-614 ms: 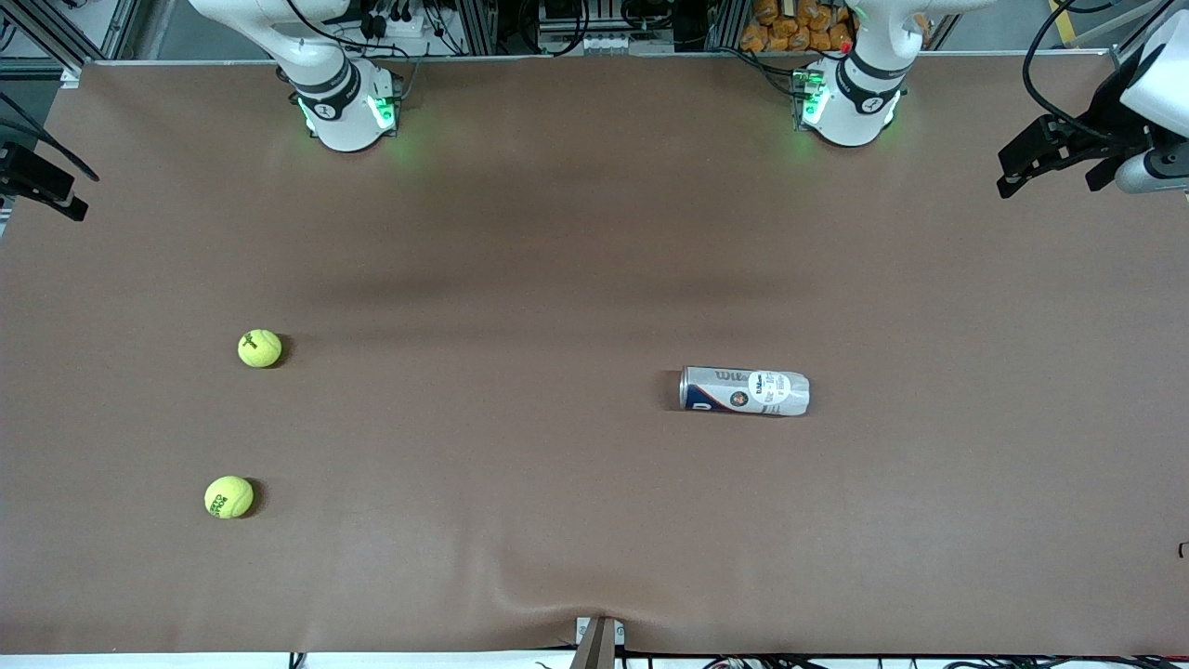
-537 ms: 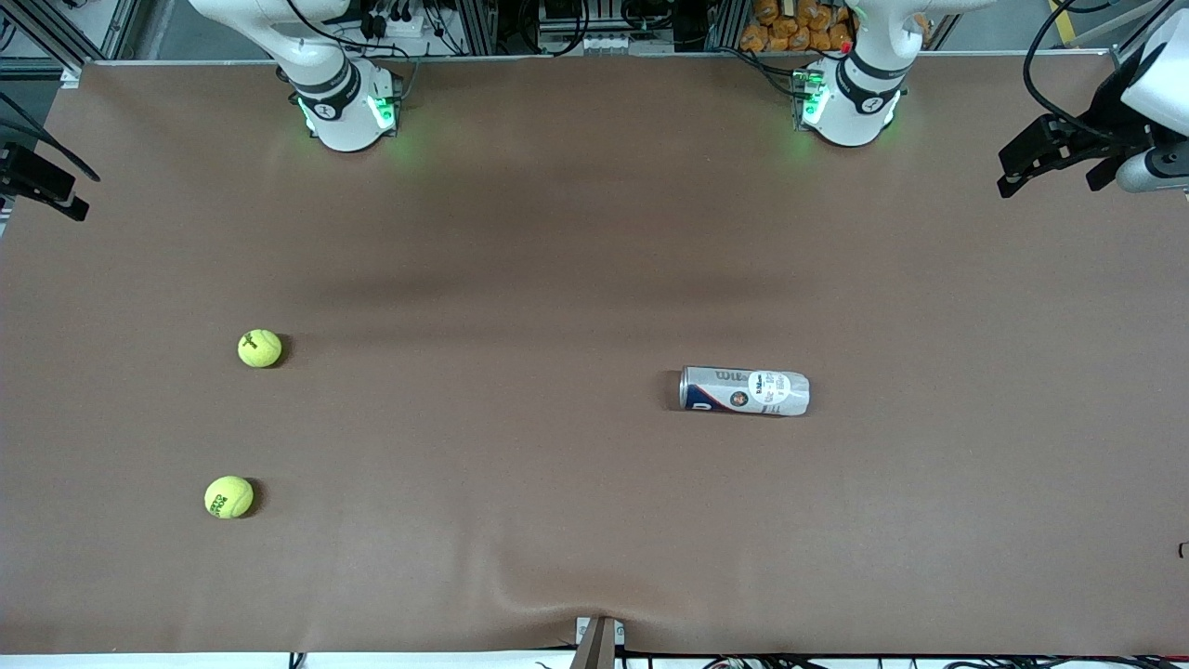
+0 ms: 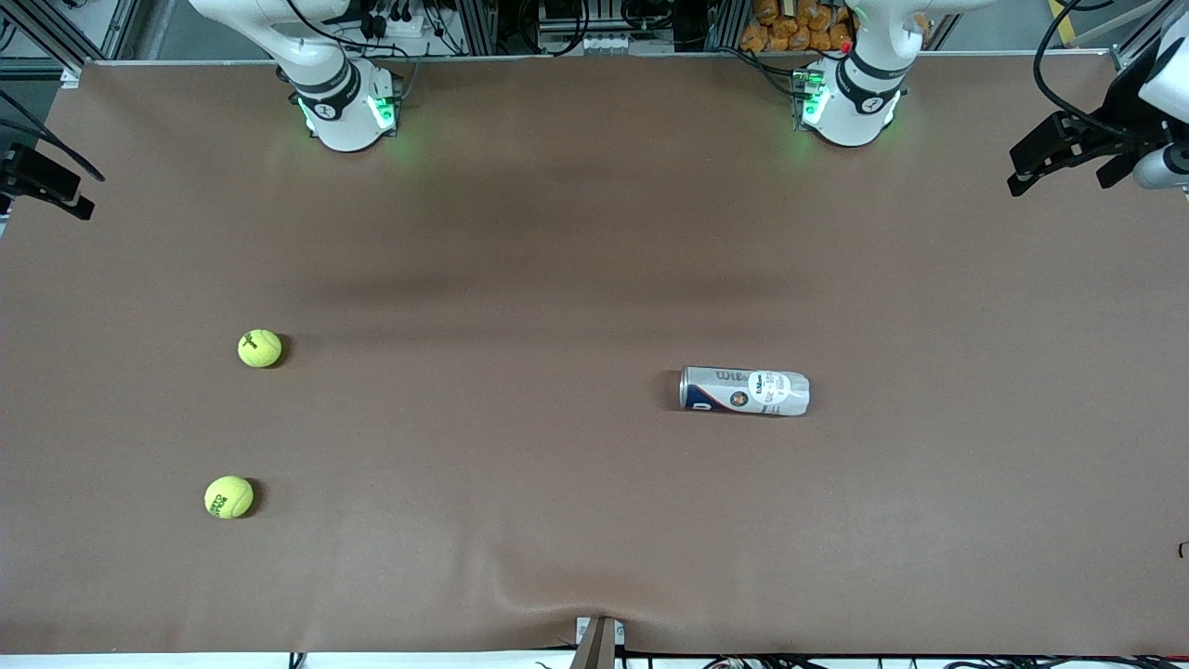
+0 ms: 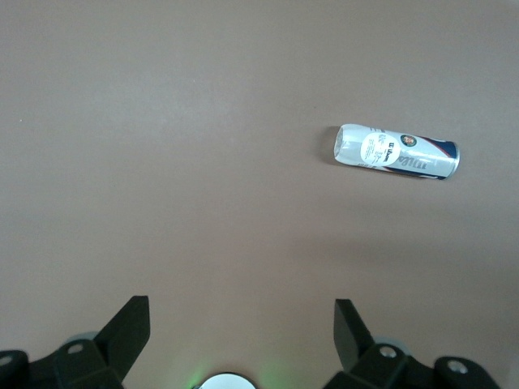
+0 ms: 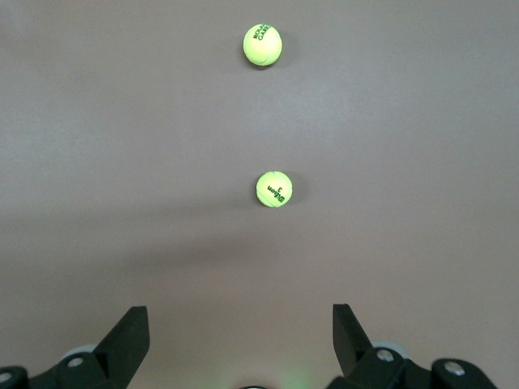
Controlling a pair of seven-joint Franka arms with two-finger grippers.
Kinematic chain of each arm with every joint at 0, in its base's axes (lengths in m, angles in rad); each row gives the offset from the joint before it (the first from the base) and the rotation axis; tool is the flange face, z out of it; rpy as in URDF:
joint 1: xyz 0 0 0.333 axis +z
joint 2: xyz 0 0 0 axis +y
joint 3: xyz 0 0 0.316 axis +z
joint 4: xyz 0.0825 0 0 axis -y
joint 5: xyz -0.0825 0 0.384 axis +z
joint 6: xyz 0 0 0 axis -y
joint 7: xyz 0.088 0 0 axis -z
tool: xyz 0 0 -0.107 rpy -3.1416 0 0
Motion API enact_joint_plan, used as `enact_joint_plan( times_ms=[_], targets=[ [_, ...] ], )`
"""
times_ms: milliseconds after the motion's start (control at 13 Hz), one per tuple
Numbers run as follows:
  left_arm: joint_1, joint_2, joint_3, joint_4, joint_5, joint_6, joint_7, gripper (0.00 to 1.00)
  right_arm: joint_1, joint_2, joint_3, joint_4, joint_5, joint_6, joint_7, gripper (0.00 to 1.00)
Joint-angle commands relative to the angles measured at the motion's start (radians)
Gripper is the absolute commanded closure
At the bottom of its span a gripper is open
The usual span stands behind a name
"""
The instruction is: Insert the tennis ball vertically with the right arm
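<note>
Soft, even overhead light fills the scene, and the matte brown table covering (image 3: 557, 279) shows faint broad shadow bands. Green glow spills from the white arm bases (image 3: 348, 116). The two yellow-green felt tennis balls (image 3: 259, 348) cast small, sharp shadows.

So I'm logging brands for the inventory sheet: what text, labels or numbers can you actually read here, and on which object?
"Wil": large letters on the tennis ball can, lying on its side; the rest of the word is cut off.
Round label on the can: too small to read.
"Wilson" and "3": likely reading on the tennis ball farther from the front camera.
Dark print on the nearer tennis ball: unreadable.
</note>
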Motion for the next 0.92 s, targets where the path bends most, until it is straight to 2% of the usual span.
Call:
enact_joint_plan(
  times_ms=[0, 384, 844],
  targets=[
    [0.001, 0.005, -0.001, 0.015, 0.008, -0.038, 0.009, 0.0, 0.006, -0.005, -0.003, 0.008, 0.002, -0.019, 0.014, 0.0],
    [0.0, 0.005, -0.002, 0.013, 0.016, -0.038, 0.016, 0.0, 0.002, -0.005, -0.004, 0.008, 0.002, -0.027, 0.002, 0.0],
    [0.003, 0.008, -0.002, 0.015, 0.015, -0.036, 0.016, 0.0, 0.006, -0.018, -0.001, 0.009, 0.002, -0.102, -0.014, 0.0]
  ],
)
